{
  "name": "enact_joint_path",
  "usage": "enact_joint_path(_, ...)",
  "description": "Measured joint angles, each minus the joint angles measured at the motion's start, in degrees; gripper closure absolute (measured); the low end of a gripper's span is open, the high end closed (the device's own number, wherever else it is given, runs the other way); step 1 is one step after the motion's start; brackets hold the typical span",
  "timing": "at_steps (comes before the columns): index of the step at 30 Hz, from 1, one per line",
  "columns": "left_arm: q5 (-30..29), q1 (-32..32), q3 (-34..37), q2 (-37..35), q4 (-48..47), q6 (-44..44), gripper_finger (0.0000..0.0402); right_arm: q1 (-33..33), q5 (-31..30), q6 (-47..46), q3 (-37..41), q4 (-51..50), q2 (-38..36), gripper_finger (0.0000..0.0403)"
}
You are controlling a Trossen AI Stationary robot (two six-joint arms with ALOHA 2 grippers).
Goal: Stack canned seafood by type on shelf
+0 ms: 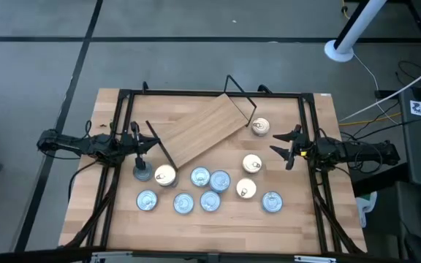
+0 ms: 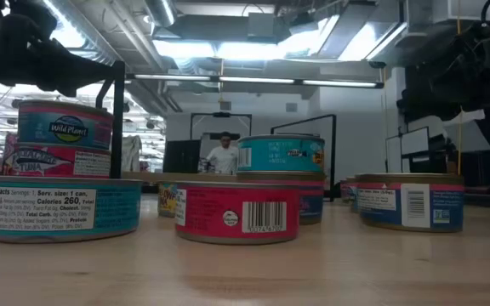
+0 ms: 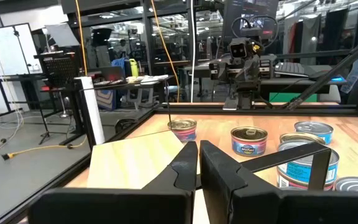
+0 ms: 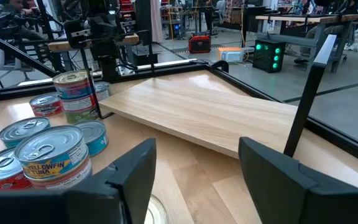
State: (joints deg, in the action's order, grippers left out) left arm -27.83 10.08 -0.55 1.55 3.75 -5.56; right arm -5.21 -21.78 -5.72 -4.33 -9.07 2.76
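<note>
Task barely begun, as far as visible. The shelf lies skewed on the surface toward the far edge, plank bare, no tin resting on it. Its wire ends sit at the plank's two short ends; can't tell if it stands properly or is tipped.

All tins are on the surface. Most cluster in the middle toward the near edge: silvery-blue-lidded tins mixed with gold-lidded tins, types unsorted. One gold-lidded tin sits apart, just beside the shelf's right end. One two-high pile near the left claw: a Wild Planet tin on a red-labelled tin. Another stands mid-table, a teal-labelled tin on a blue-labelled one, and both are off the shelf.

Left claw is near the shelf's left end, fingers pressed together, holding nothing. Right claw hovers toward the right edge beside the gold tins, fingers spread, empty.

Left to do, in my judgement: practically everything, i.e. sort the tins by lid type and pile them on the plank.
</note>
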Motion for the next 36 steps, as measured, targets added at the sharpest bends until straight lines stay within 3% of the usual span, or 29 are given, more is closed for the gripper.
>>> enact_joint_path(36,0.00,0.00,0.00,-0.01,0.00,0.00,0.0386,-0.02,-0.47,0.02,0.23,2.45,0.00,0.0175)
